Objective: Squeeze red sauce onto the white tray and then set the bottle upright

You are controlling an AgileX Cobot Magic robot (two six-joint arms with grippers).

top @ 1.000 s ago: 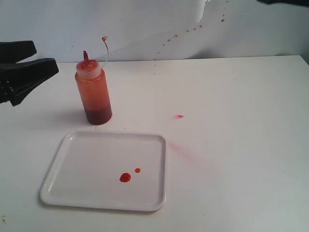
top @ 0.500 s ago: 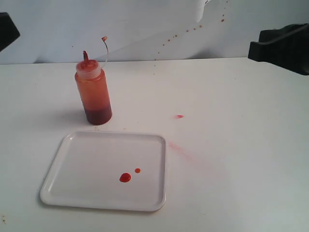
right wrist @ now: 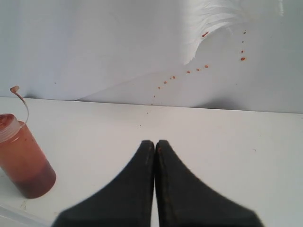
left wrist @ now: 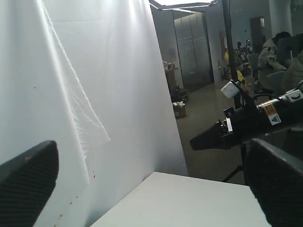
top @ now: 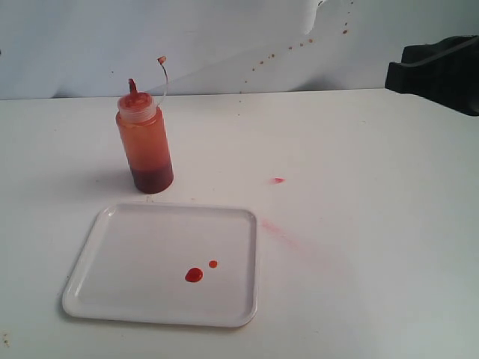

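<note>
My right gripper (right wrist: 155, 142) is sitting clenched: its two black, matte, tapered fingers (right wrist: 128, 194) are pressing flat against each other along a thin seam, with nothing between them. In the exterior view it is showing as a dark ribbed block (top: 438, 71), hanging well off from the white tray (top: 127, 243), past its far right corner. My left gripper (left wrist: 151, 151) is standing released, its textured black fingers (left wrist: 28, 179) spreading wide apart with only air between them.

The white tray is lying flat on the matte white table (top: 374, 247); it is a smooth plastic rectangle with rounded corners and a low raised rim. Two glossy round drops of red sauce (top: 194, 275) are resting on it, toward its near right part, the smaller one (top: 213, 263) sitting just beside the larger.

The bottle (top: 146, 146) is standing upright on the table, just beyond the tray's far edge near the left corner, not touching it. It is a translucent cylinder, smeared orange-red, with a dark red mass pooling at its base. Its pointed nozzle (top: 133, 87) is stained red, and a thin curved tether is carrying the small cap (top: 161, 60) above it.

Faint pink smears (top: 278, 230) are marking the table just off the tray's right rim. Behind the tray, a creased white cloth backdrop (top: 224, 37) is hanging, dotted with tiny reddish specks.
</note>
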